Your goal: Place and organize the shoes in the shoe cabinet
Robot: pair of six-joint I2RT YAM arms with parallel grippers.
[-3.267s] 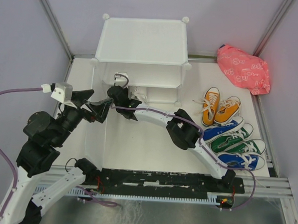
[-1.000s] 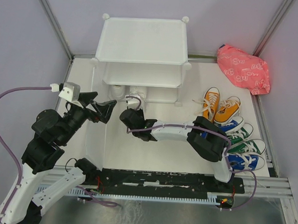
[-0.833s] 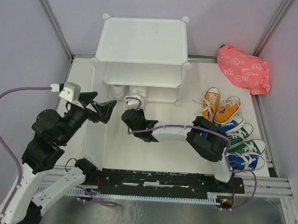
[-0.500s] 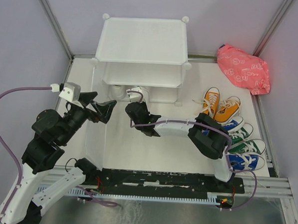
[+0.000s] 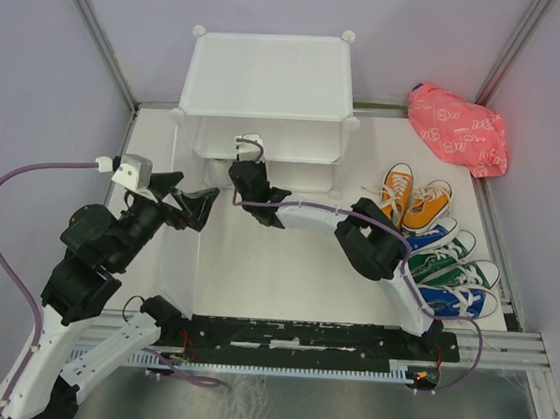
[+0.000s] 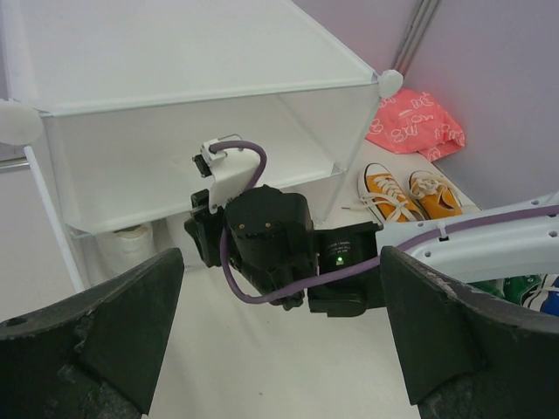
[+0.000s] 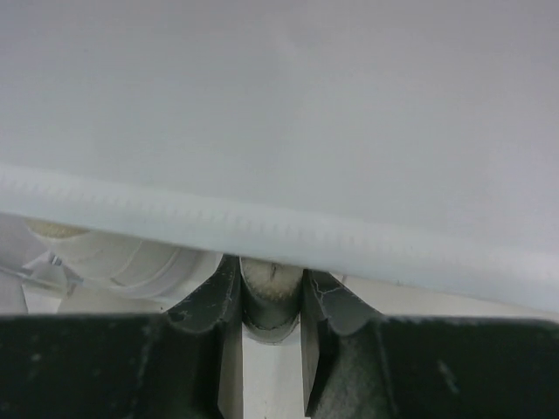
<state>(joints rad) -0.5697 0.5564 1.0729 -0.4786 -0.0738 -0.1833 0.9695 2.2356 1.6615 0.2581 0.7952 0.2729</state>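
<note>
The white shoe cabinet [image 5: 268, 77] stands at the back, its front open. My right gripper [image 5: 246, 173] reaches into its lower opening. In the right wrist view the jaws [image 7: 272, 284] stand narrow under the shelf edge [image 7: 279, 229], shut on the rounded end of a white shoe [image 7: 272, 301]. A second white shoe [image 7: 113, 255] lies to its left; it also shows in the left wrist view [image 6: 131, 247]. Orange shoes [image 5: 410, 202], blue shoes [image 5: 429, 241] and green shoes [image 5: 446, 271] lie at the right. My left gripper [image 5: 185, 197] is open and empty, left of the right gripper [image 6: 203, 246].
A pink patterned bag [image 5: 458, 130] lies at the back right corner. The right arm [image 5: 354, 237] stretches across the white floor between the shoe row and the cabinet. Metal frame posts [image 5: 101, 41] stand at the back corners.
My right gripper moved a little at the cabinet's lower opening, among the white shoes. The left arm has not moved.
</note>
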